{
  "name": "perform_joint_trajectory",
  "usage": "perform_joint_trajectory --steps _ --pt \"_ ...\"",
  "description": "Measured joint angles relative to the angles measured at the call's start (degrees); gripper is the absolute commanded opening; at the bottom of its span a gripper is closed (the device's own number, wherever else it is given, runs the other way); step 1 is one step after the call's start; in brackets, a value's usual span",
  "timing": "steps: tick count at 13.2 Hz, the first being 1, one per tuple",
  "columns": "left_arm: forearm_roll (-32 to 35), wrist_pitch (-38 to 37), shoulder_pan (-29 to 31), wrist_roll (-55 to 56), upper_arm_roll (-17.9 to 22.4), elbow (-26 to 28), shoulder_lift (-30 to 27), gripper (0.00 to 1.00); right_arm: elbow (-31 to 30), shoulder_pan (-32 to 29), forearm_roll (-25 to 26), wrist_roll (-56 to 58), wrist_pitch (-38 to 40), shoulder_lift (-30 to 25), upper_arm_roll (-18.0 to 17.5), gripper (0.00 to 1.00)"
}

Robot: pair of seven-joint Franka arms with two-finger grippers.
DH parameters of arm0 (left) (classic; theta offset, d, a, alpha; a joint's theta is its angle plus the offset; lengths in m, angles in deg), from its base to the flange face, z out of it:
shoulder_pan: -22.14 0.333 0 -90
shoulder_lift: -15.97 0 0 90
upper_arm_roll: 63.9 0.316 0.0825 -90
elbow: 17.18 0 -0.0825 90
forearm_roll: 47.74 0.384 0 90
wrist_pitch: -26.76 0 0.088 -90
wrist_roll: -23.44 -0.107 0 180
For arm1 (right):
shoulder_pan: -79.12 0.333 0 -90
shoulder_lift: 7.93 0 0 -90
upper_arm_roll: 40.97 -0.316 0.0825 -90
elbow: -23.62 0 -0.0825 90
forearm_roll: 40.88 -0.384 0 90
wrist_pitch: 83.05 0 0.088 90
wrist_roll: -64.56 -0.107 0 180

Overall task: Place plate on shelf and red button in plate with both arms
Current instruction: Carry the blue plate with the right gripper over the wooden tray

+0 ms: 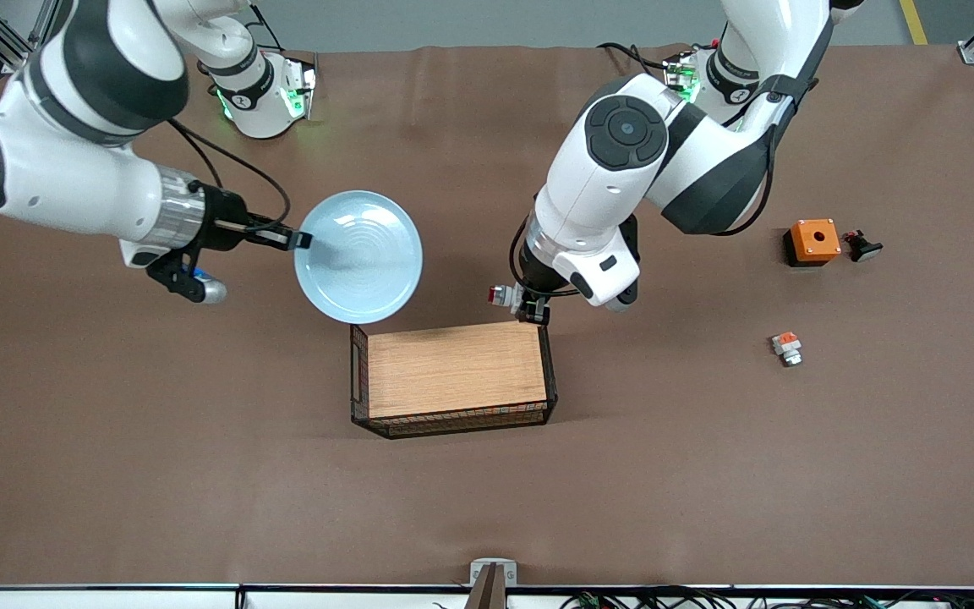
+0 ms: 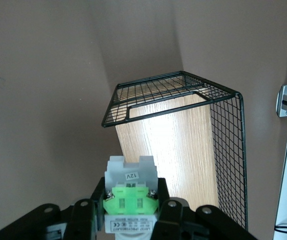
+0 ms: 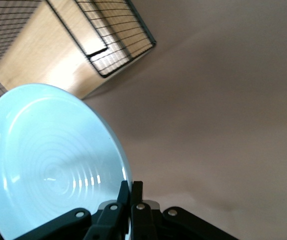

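Plate rim clamped in right gripper fingers; left gripper fingers clamp red button above wire-sided wooden tray; orange box well apart.

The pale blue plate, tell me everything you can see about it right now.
The round, shallow, pale blue plate looks glazed and glossy, with faint concentric rings inside and a raised rim. It is empty. The right gripper is shut on its rim and holds it in the air, over the brown table beside the wooden tray with black wire sides. Nothing else touches it.
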Motion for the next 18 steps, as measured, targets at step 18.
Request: perform_joint_trajectory --steps 18 --pt "0.0 -0.1 0.5 -1.0 1.6 -0.8 -0.1 0.0 -3.2 9.6 5.7 -6.8 -16.2 3.0 0.0 0.0"
